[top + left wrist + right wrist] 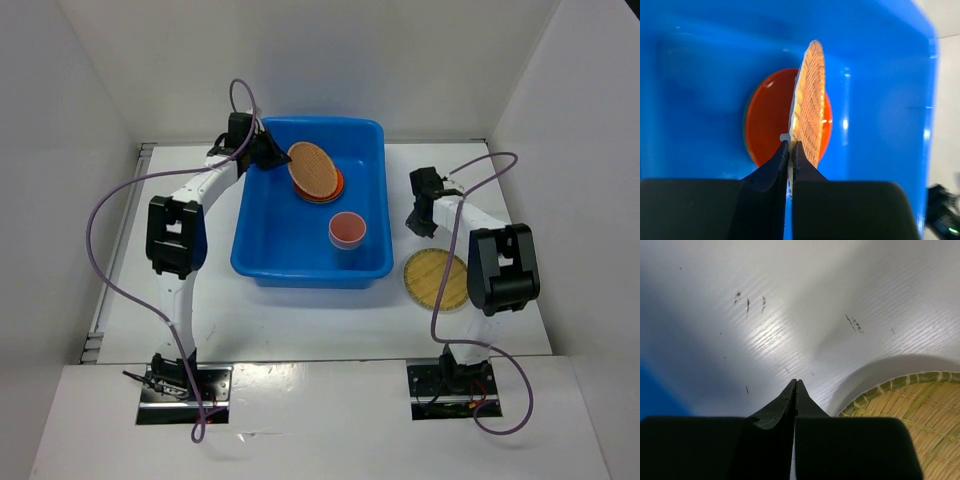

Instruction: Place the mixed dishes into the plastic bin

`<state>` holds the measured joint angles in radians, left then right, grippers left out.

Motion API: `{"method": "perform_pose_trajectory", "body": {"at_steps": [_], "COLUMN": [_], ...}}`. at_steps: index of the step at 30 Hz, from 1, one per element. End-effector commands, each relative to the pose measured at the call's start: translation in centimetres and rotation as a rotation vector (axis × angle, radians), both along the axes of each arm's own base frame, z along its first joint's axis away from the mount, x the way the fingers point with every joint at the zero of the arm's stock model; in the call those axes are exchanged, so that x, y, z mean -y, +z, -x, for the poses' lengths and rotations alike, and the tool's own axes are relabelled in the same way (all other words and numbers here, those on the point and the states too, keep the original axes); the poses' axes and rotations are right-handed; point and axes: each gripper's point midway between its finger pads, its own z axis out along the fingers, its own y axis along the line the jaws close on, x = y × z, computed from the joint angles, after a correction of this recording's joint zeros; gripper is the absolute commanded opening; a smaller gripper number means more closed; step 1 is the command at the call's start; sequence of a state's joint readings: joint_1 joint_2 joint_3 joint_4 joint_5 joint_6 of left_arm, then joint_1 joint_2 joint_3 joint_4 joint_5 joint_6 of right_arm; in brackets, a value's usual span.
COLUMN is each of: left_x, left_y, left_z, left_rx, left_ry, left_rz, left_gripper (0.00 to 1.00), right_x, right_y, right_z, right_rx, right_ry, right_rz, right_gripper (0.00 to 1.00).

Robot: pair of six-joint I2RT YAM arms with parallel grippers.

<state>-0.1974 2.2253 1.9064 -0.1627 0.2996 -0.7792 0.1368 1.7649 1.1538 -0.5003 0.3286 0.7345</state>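
The blue plastic bin stands mid-table. My left gripper is shut on the rim of a tan woven plate, held edge-on in the left wrist view above an orange plate lying in the bin. A pink cup stands upright in the bin's near right part. A second tan woven plate lies on the table right of the bin, its rim in the right wrist view. My right gripper is shut and empty, just above that plate's far edge.
White walls enclose the table on the left, the back and the right. The bin's right wall is close to my right gripper. A lime-green edge shows under the orange plate.
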Motion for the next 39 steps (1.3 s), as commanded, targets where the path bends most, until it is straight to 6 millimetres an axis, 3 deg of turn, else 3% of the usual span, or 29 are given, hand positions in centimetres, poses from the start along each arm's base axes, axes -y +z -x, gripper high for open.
{"method": "perform_pose_trajectory", "body": {"at_steps": [1,2,5,6,10,15,18,19,20,21,22,23,26,30,35,38,39], "left_x": [0.3,0.4,0.2,0.2,0.6,0.8,0.9,1.6,1.8,1.4,1.0,0.7,0.1,0.7,1.7,2.0,2.6], "left_y": [1.6,1.6,0.2,0.0,-0.6,-2.0,-1.7,-1.2,1.2,-0.1,0.3,2.0,3.7,5.4,5.4,4.0,2.4], "left_z": [-0.8,-1.0,-1.1,-1.1,-0.9,0.1,0.6,1.2,0.7,1.4,1.3,1.1,1.3,1.4,1.5,0.7,1.1], "left_rx": [0.047,0.05,0.017,0.008,-0.012,-0.055,-0.02,-0.016,0.045,0.014,0.021,0.068,0.113,0.122,0.088,0.039,-0.005], "left_ry": [0.021,0.021,0.023,0.023,0.02,0.008,0.005,-0.035,-0.016,-0.005,0.016,0.039,0.08,0.047,-0.001,-0.017,-0.035], "left_rz": [-0.056,-0.055,-0.076,-0.078,-0.088,-0.148,-0.09,-0.017,0.08,0.116,0.143,0.163,0.229,0.322,0.365,0.283,0.245], "left_gripper": [0.0,0.0,0.0,0.0,0.0,0.0,0.0,0.0,0.0,0.0,0.0,0.0,0.0,0.0,0.0,0.0,0.0], "right_x": [0.1,-0.2,0.0,0.1,0.1,1.5,1.7,1.6,1.2,1.3,1.1,1.1,1.1,1.3,1.9,2.3,2.5], "right_y": [2.3,3.6,5.1,6.6,8.1,7.1,6.2,6.1,6.1,5.8,6.1,6.1,6.1,6.5,5.5,4.8,4.8], "right_z": [-1.8,-2.2,-0.9,-0.6,1.4,3.8,4.8,4.8,4.8,4.9,4.7,4.7,4.9,5.2,6.4,7.1,7.3], "right_rx": [0.069,0.104,0.092,0.124,0.146,0.083,0.058,0.066,0.064,0.063,0.08,0.08,0.081,0.069,0.011,-0.022,-0.028], "right_ry": [0.014,0.019,0.028,0.028,0.024,-0.012,-0.016,-0.011,-0.002,-0.002,0.002,0.002,0.002,-0.004,-0.014,-0.03,-0.043], "right_rz": [0.001,-0.012,-0.006,-0.01,-0.025,0.029,0.041,0.03,0.014,0.014,0.004,0.004,0.004,0.016,0.046,0.063,0.068], "right_gripper": [0.0,0.0,0.0,0.03,0.1,0.1,0.1,0.1,0.1,0.1,0.1,0.1,0.1,0.1,0.1,0.1,0.1]}}
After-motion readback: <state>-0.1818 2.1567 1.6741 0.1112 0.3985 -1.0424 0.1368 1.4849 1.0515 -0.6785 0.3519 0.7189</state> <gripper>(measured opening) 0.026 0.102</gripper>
